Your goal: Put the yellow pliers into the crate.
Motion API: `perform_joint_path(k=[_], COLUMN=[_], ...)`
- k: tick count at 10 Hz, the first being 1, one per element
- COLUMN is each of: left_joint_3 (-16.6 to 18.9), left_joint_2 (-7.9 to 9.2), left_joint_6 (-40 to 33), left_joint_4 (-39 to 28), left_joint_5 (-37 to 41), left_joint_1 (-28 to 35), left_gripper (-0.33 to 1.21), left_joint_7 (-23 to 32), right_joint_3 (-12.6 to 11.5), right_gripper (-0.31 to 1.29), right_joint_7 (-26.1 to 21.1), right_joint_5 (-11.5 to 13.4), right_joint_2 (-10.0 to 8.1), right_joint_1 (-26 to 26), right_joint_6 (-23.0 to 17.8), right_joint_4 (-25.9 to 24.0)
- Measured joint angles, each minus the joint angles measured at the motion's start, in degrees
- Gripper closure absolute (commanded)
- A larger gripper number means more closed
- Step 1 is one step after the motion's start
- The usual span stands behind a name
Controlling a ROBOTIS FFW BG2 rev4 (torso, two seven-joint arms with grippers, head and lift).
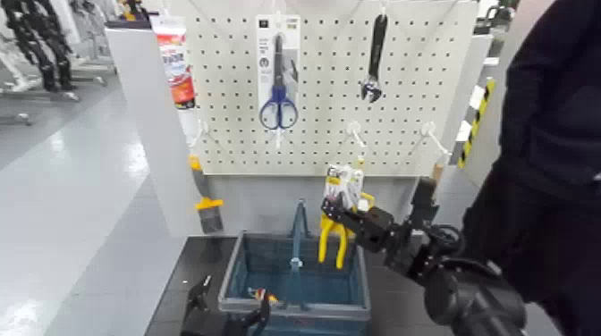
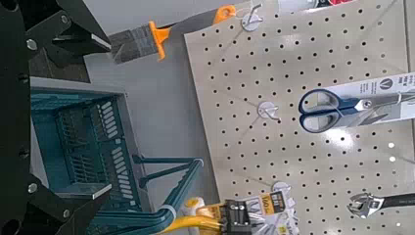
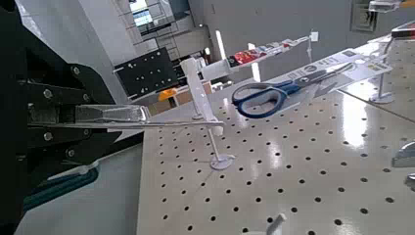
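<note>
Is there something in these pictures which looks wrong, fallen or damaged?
Nothing looks spilled or broken. The yellow pliers hang handles-down from the right gripper above the crate, which seems to be part of the task.

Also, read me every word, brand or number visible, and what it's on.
No text reads surely.
Blue-handled scissors' white card: print too small.
Red-and-white hanging package: lettering too blurred.
Yellow pliers' grey-white card: characters present, too blurred to quote.
</note>
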Motion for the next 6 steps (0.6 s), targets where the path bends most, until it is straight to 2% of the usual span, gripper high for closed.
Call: perform_joint_path(k=[6], left_joint_3=[-0.11], left_joint_2=[-0.02], left_joint_6=[0.0], left_joint_4=[0.09], left_joint_5=[0.0], left_joint_1=[-0.18], left_gripper=[0.28], left_joint_7=[0.0], right_joint_3=[3.35], right_gripper=[1.09], right_joint_7=[0.07], right_joint_5=[0.26], right_joint_2=[-0.6], right_joint_1=[-0.71], right_joint_6=[-2.5], right_joint_4=[6.62])
